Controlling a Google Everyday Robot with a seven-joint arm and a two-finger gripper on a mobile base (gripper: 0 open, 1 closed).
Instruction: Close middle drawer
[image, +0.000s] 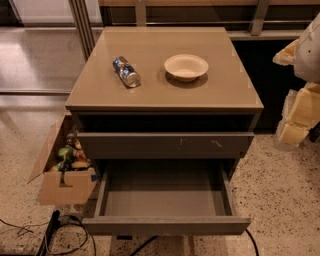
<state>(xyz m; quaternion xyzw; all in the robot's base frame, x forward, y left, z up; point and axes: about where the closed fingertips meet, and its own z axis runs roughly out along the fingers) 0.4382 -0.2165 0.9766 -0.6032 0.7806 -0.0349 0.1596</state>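
Observation:
The middle drawer (166, 225) is pulled far out of the grey-brown cabinet (165, 102). Its front is plain and unmarked, and its flat grey inside (164, 192) holds nothing. Above it, the like drawer with white scuff marks (165, 145) stands slightly out from the cabinet. My gripper (301, 107) shows as pale yellow and white parts at the right edge of the view, higher than the cabinet top and to the right of both drawers, touching nothing.
A drink can (126, 71) lies on its side on the cabinet top beside a white bowl (186, 66). An open cardboard box (64, 167) of small items stands on the floor at the left. Black cables (65, 232) lie at the front left.

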